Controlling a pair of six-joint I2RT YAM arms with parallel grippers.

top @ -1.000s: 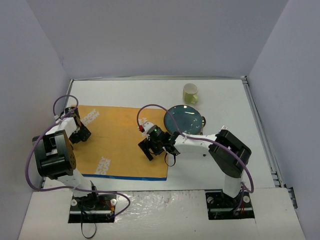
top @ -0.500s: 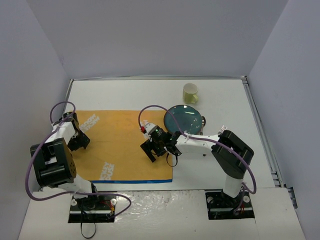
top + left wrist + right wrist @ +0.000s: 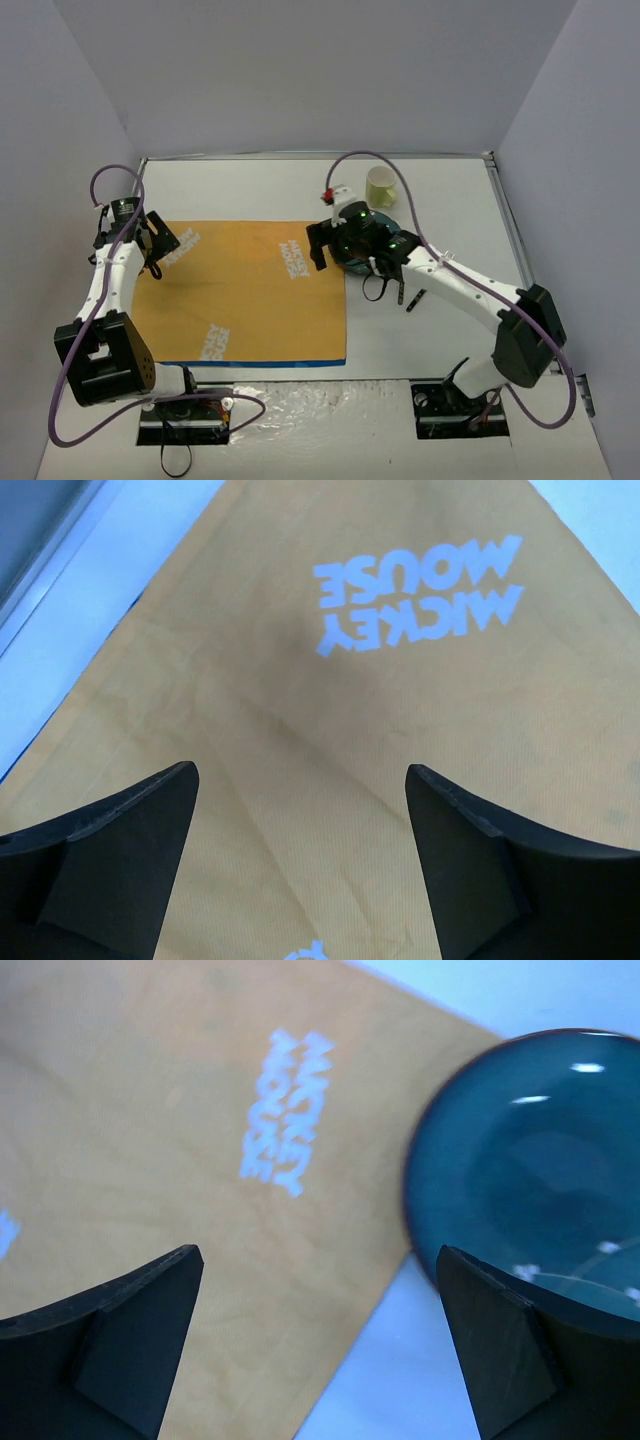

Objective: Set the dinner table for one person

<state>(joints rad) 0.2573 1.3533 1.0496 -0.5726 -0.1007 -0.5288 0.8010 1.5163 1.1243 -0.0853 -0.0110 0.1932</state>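
Observation:
The dinner table (image 3: 250, 185) is the white top under everything. An orange placemat (image 3: 240, 290) with white lettering lies flat on its left half. My left gripper (image 3: 160, 245) hangs open over the mat's far left corner, and the left wrist view shows the placemat (image 3: 300, 680) between the fingers of this gripper (image 3: 300, 771), nothing held. My right gripper (image 3: 320, 248) is open above the mat's far right corner, beside a dark blue plate (image 3: 372, 240). In the right wrist view that gripper (image 3: 320, 1252) spans the placemat's edge (image 3: 200, 1160), the plate (image 3: 540, 1150) and bare table (image 3: 400, 1380).
A yellow-green cup (image 3: 381, 186) stands just beyond the plate. A small dark utensil (image 3: 414, 298) lies on the table right of the plate, partly under the right arm. White walls close in the table at the back and both sides.
The right gripper has opened wider and moved from the mat's middle right to its far right corner. The left gripper has moved farther away.

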